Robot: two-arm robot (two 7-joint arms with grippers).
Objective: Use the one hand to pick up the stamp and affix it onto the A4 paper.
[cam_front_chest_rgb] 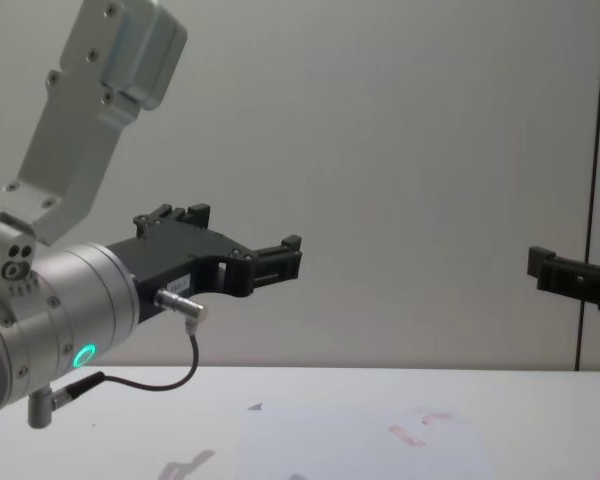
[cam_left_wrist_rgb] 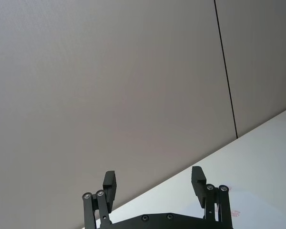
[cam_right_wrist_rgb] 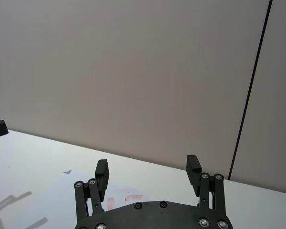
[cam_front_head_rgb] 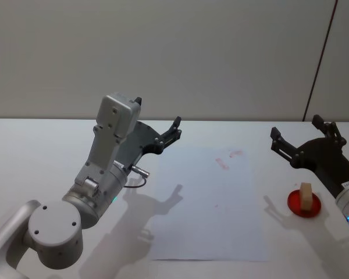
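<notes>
The stamp is a small tan block standing upright on a round red pad at the right of the table. The A4 paper lies flat mid-table with small red marks near its far edge; it also shows in the chest view and in the right wrist view. My right gripper hovers open above and behind the stamp, empty. My left gripper is raised over the paper's far left corner, open and empty.
The white table runs back to a plain grey wall with a dark vertical seam at the right. The left arm's bulky silver links stand over the table's left side, casting shadows onto the paper.
</notes>
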